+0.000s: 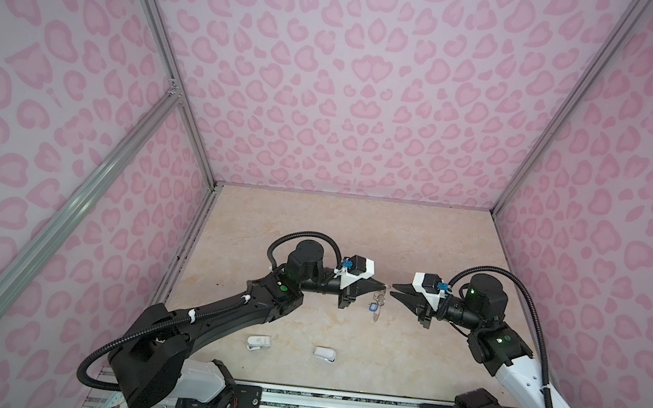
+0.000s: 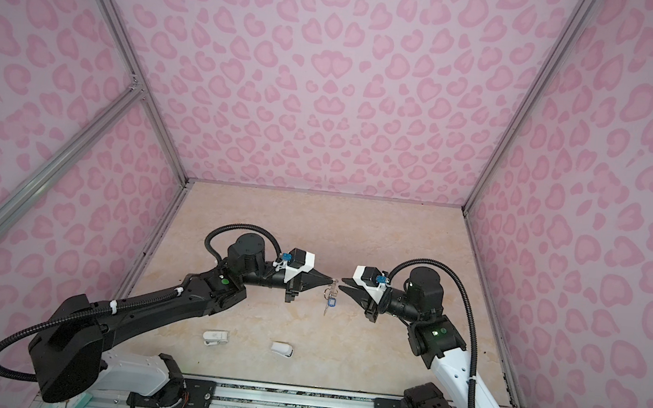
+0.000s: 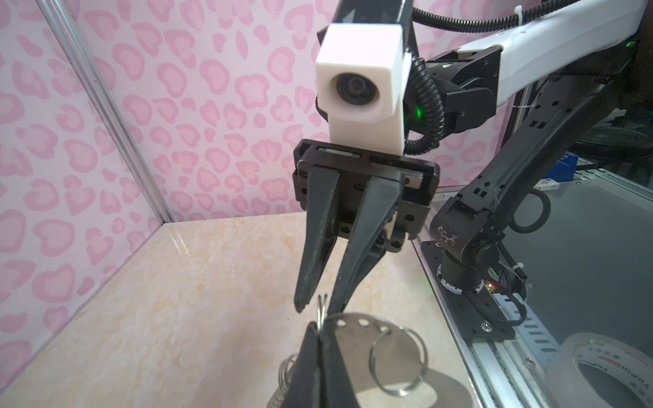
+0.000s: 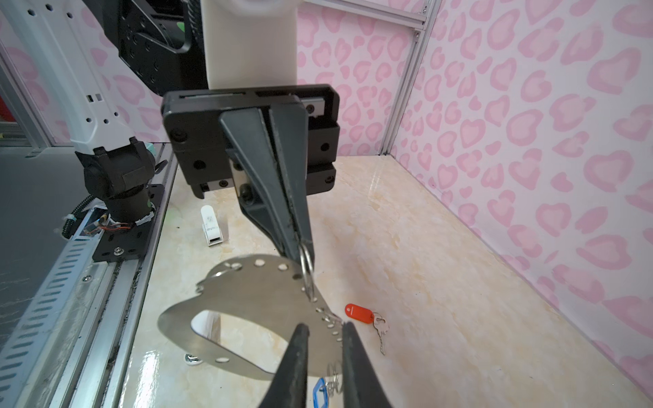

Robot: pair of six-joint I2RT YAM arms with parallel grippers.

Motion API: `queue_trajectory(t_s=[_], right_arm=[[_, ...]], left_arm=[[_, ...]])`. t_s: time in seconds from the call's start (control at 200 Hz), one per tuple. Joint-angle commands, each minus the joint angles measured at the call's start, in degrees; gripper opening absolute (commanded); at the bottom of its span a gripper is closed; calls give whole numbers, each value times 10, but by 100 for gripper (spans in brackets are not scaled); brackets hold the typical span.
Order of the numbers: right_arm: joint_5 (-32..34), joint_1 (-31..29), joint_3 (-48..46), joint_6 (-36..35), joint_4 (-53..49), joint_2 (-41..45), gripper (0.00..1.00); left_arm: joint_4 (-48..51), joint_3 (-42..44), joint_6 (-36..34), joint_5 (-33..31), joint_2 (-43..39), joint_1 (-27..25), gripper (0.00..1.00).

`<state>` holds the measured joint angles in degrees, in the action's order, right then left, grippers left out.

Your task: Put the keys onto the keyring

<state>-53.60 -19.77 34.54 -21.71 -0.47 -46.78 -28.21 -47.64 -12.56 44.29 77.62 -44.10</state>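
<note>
L gripper (image 1: 383, 285) clamps keyring (image 4: 254, 293) by a ring; R gripper (image 1: 391, 290) slightly parted alongside

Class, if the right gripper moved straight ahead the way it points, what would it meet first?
Most likely the keyring, hanging from the shut left gripper just ahead of the right gripper; depth is unclear.
</note>
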Motion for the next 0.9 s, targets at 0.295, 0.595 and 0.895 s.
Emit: queue_trajectory(t_s=[0.295, 0.595, 0.895], right_arm=[[-14, -19, 9, 32, 49, -4, 21], [-28, -23, 20, 26, 33, -22, 11], [-15, -22, 37, -1, -13, -31, 0]], left_arm=[[2, -5, -7, 17, -2, 1, 3], [3, -8, -8, 19, 1, 1, 3], [68, -25, -45, -16, 0, 1, 28]])
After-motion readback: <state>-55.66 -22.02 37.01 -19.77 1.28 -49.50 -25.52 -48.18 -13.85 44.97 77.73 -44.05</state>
